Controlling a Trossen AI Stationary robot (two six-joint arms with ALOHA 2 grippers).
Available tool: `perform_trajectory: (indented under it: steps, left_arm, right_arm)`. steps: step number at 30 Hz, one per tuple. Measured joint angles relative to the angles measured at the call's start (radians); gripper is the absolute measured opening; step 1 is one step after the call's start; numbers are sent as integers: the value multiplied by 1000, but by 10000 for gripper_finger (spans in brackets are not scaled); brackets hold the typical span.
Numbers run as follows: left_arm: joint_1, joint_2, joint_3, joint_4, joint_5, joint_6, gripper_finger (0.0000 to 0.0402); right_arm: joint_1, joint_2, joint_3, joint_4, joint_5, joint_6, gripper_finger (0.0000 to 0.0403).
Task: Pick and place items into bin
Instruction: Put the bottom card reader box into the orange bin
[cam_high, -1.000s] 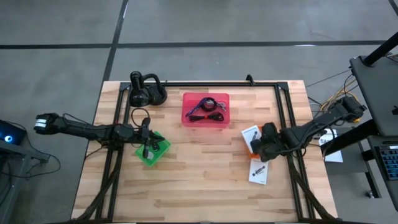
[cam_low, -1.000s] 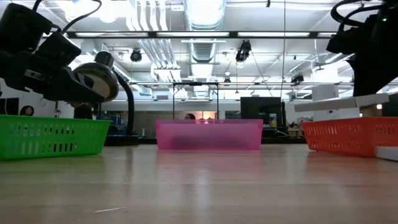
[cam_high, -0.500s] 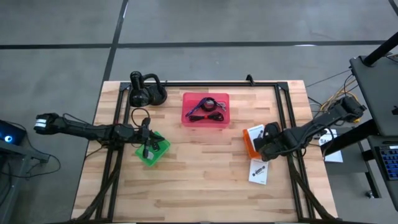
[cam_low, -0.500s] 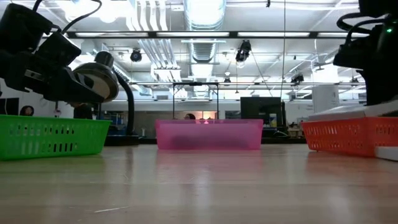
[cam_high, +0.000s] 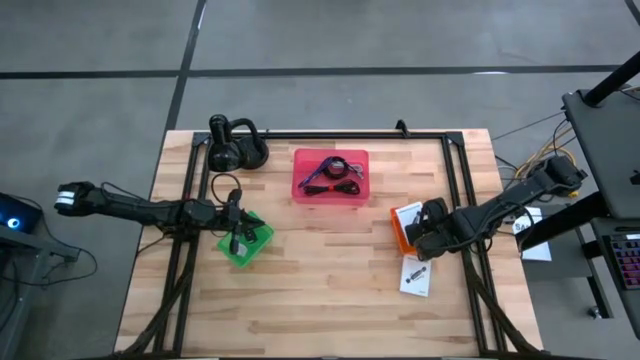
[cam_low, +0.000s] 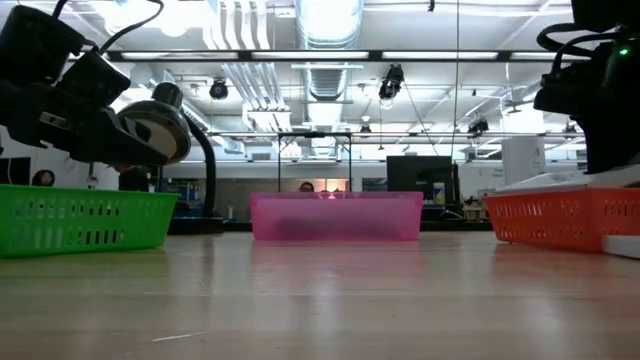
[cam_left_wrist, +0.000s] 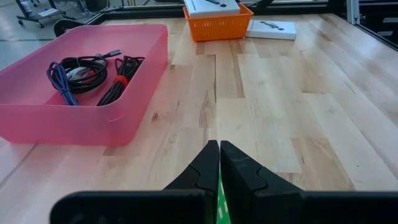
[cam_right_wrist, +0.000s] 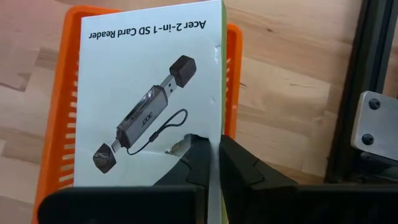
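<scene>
White packet (cam_right_wrist: 149, 93), printed with a card reader, held flat over orange bin (cam_high: 400, 234), nearly covering it. Pinched at its edge by right gripper (cam_right_wrist: 214, 163), fingers closed tight on the card. Seen low across the table, same packet (cam_low: 545, 181) riding just above the orange rim. Second packet (cam_high: 416, 275) lay flat on wood near orange bin, toward the front edge, untouched. Purple cable (cam_left_wrist: 62, 76) and black cable (cam_left_wrist: 121, 78) coiled together in pink bin (cam_high: 330, 194), well apart from orange bin, toward the back middle. Silvery cable, cube and clear piece too small to tell. Left gripper (cam_left_wrist: 219, 163) hung over green bin (cam_high: 245, 240), across the table from orange bin, fingers pressed together on nothing. Black lamp (cam_high: 232, 148) stood at the back corner farthest from orange bin. Table (cam_high: 320, 290) of pale planks.
</scene>
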Motion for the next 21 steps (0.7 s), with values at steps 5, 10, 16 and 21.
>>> perform_trajectory:
  steps: [5, 10, 16, 21]
  left_arm:
    - [0, 0, 0, 0, 0, 0, 0]
    - [0, 0, 0, 0, 0, 0, 0]
    - [0, 0, 0, 0, 0, 0, 0]
    - [0, 0, 0, 0, 0, 0, 0]
  right_arm:
    - [0, -1, 0, 0, -12, -3, 34]
    - [0, -1, 0, 2, -19, -7, 64]
    - [0, -1, 0, 1, -21, -11, 99]
    - [0, -1, 1, 2, -48, -14, 123]
